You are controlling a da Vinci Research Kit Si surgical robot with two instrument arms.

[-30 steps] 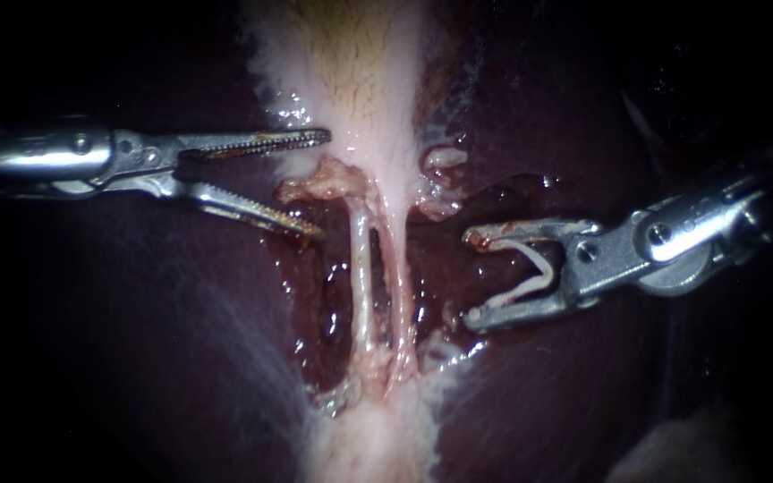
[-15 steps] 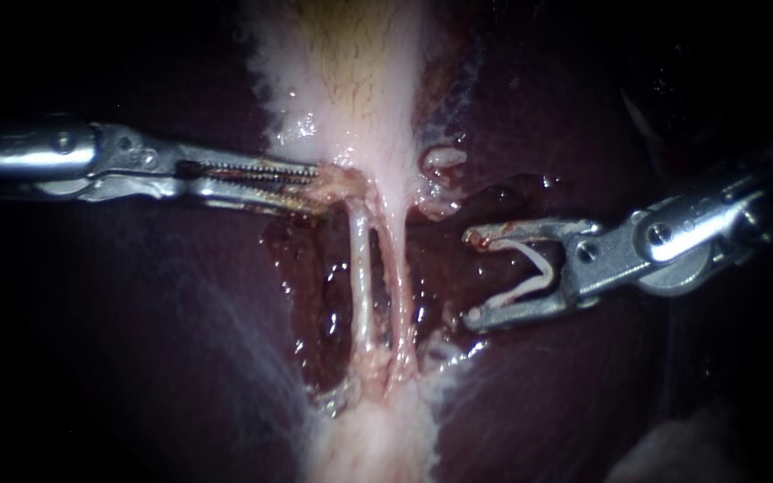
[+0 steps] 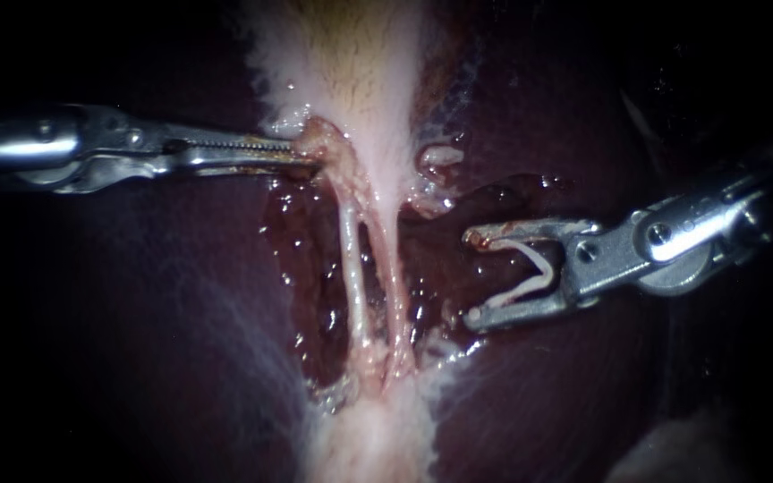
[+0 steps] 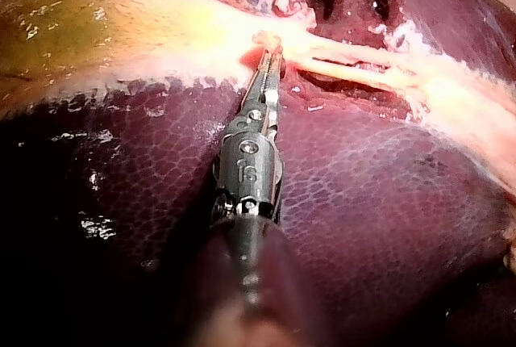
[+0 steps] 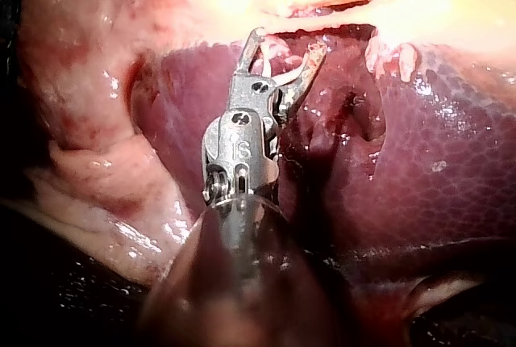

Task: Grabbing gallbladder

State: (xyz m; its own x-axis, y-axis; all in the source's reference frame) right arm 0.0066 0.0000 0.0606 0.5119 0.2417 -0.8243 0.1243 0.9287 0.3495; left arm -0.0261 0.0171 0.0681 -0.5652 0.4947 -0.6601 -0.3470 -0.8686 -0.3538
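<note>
The pale gallbladder (image 3: 360,80) narrows downward into two thin whitish tubes (image 3: 351,268) that cross a raw, dark red bed. My left instrument (image 3: 301,150) comes in level from the left. Its jaws are shut on a pink tag of tissue at the gallbladder's neck, and the left wrist view shows the same grip (image 4: 272,50) beside the yellow-green gallbladder (image 4: 97,32). My right instrument (image 3: 471,277) hangs right of the tubes, apart from them. Its jaws stand wide with a white V-shaped clip (image 3: 530,273) seated between them, as the right wrist view (image 5: 288,42) also shows.
Dark purple liver (image 3: 136,313) lies on both sides of the opened bed. A small pale lump (image 3: 442,157) sits right of the neck. Whitish tissue (image 3: 369,438) widens below where the tubes join. Pale fatty tissue (image 5: 89,161) lies beside the right instrument's shaft.
My left instrument's jaws went from open to shut on the tissue at the gallbladder's neck, then drew it up and left, stretching the tubes. The right instrument has not moved.
</note>
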